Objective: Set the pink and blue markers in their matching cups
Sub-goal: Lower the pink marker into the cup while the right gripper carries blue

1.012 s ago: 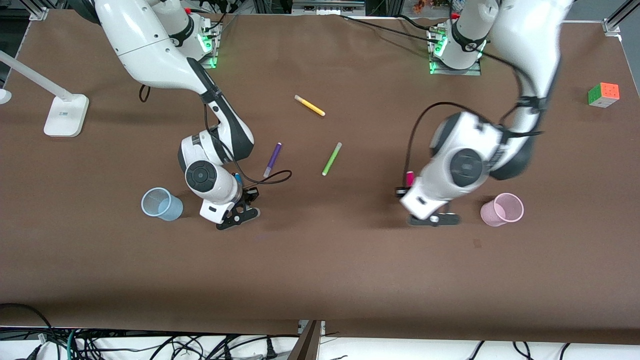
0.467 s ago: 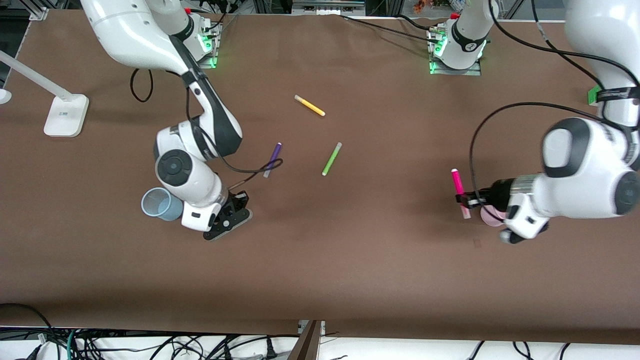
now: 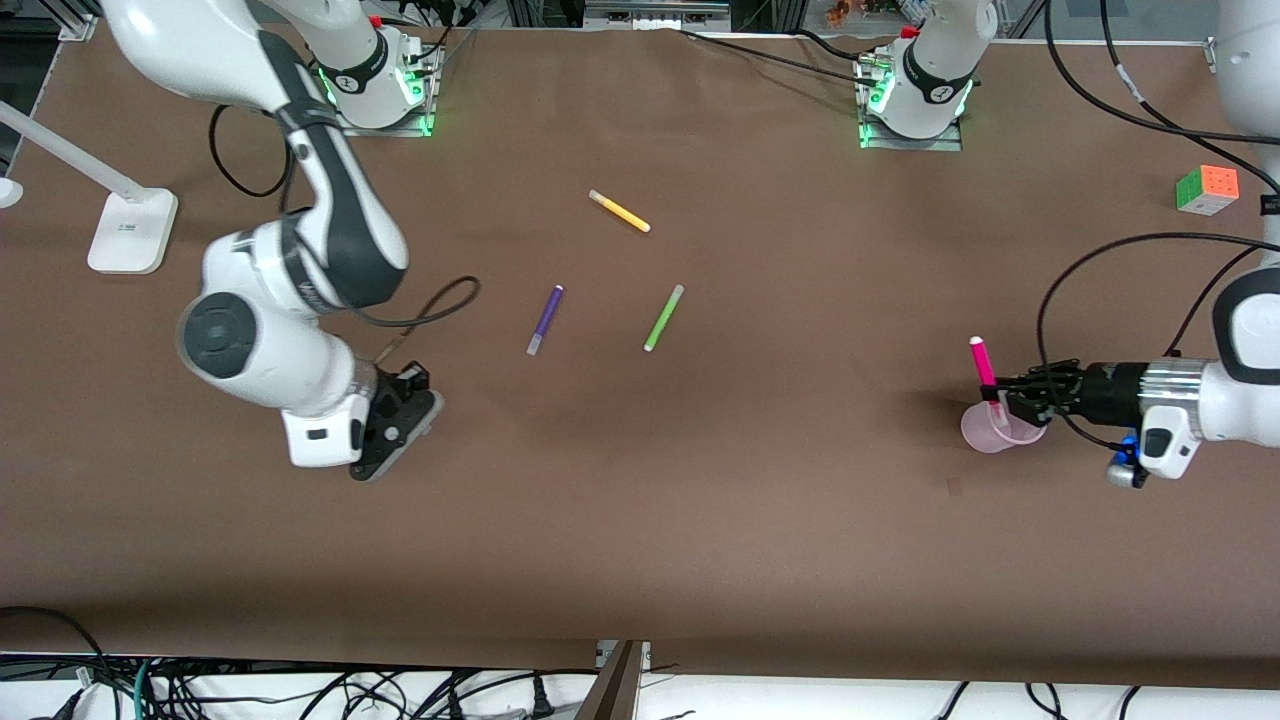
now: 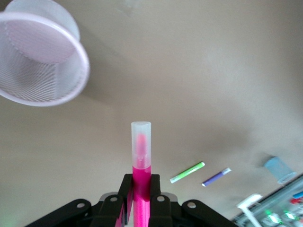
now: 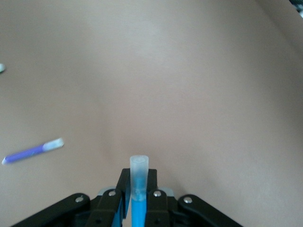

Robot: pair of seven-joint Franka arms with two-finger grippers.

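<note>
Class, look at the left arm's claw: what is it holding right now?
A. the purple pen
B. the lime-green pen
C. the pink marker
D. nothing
C: the left claw is shut on the pink marker, held above the table near the pink cup.

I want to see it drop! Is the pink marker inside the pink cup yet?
Not yet. The left gripper holds the pink marker above the table, with the pink cup off to one side.
</note>
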